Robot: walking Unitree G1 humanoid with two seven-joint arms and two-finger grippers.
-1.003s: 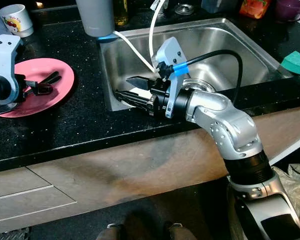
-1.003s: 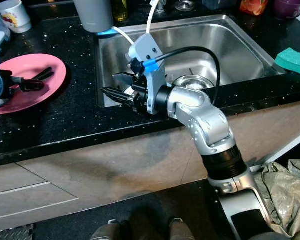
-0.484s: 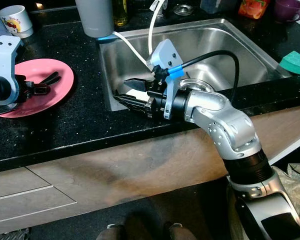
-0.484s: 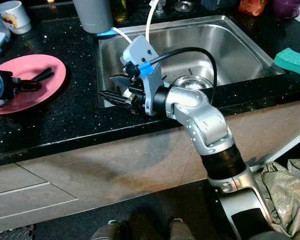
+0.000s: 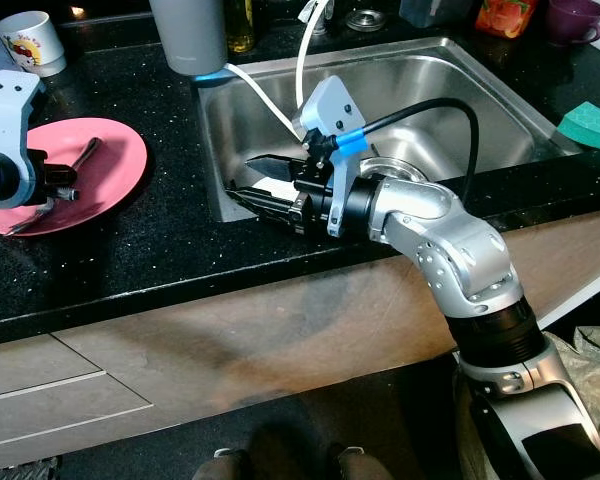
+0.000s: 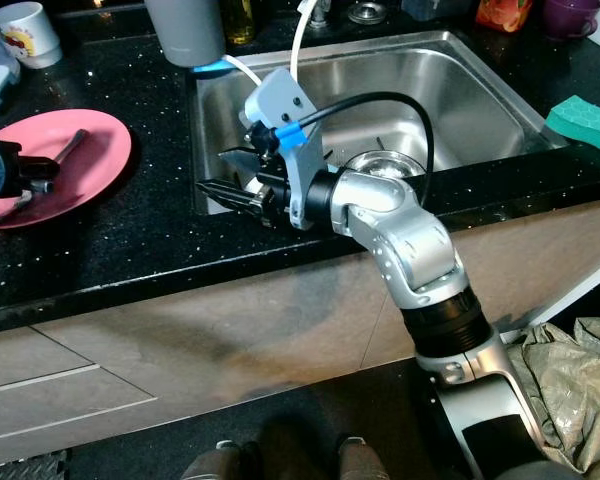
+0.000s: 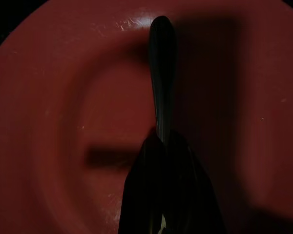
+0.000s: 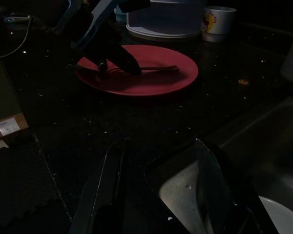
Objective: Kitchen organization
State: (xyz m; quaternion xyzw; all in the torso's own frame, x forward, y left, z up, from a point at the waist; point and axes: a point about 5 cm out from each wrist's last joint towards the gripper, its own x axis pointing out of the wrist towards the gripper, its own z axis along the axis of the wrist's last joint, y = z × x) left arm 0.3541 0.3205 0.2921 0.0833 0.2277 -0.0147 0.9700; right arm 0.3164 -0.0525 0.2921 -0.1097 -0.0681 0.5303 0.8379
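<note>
Now the black table (image 5: 160,250) runs wide across the scene, with a shiny metal sink (image 5: 480,90) sunk into it. On the robot's left sits a pink plate (image 5: 115,165), flat on the table, with a white cup (image 5: 30,38) a little behind it. The right pincer (image 5: 248,180) hangs over the near left corner of the sink, its two black fingers spread apart and holding nothing. The left pincer (image 5: 65,188) is over the plate, and it is clenched on the handle of a fork (image 8: 151,69). A moment ago the two dark fingers were open and low on the plate. They have now closed, and a thin grey handle (image 5: 85,155) sticks up out of them. That likely means the fork is caught and is starting to come off the plate, so it can go to the sink or a drawer next. The fork is long and thin. In the head views its free end points up and away from the robot, tilted toward the sink side. Its other end still seems to be low near the plate, but I cannot tell if it touches.
</note>
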